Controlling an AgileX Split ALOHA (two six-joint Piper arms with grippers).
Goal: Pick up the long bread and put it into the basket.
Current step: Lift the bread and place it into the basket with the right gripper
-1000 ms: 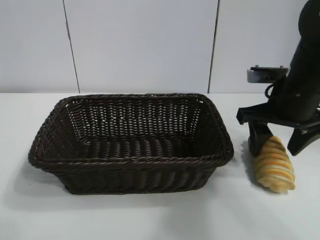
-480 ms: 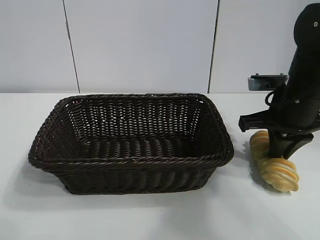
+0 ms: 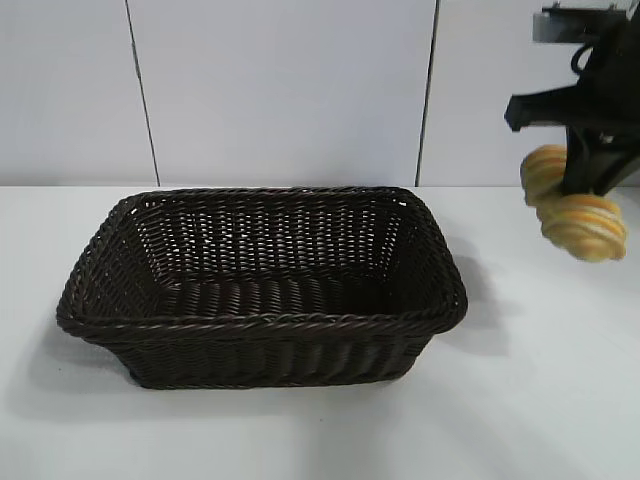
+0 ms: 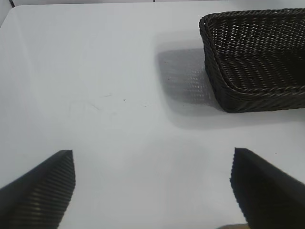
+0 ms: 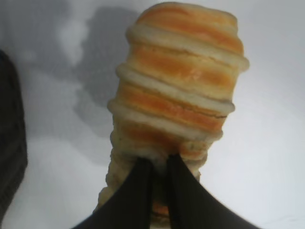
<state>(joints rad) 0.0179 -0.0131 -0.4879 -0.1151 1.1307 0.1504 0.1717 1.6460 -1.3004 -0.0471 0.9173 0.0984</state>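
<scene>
The long bread, a golden-yellow ridged loaf with orange grooves, hangs in the air at the upper right, well above the table and to the right of the basket. My right gripper is shut on the bread's middle, its black fingers pinching it; in the right wrist view the loaf sticks out past the fingers. The dark brown wicker basket stands empty at the table's centre and shows in the left wrist view. My left gripper is open and empty, over bare table beside the basket.
The white table spreads around the basket. A white panelled wall stands behind it. The basket's dark edge shows at the side of the right wrist view.
My right gripper closed on the bread where it lay on the table right of the basket and has lifted it high above the table. The left arm has not moved.
</scene>
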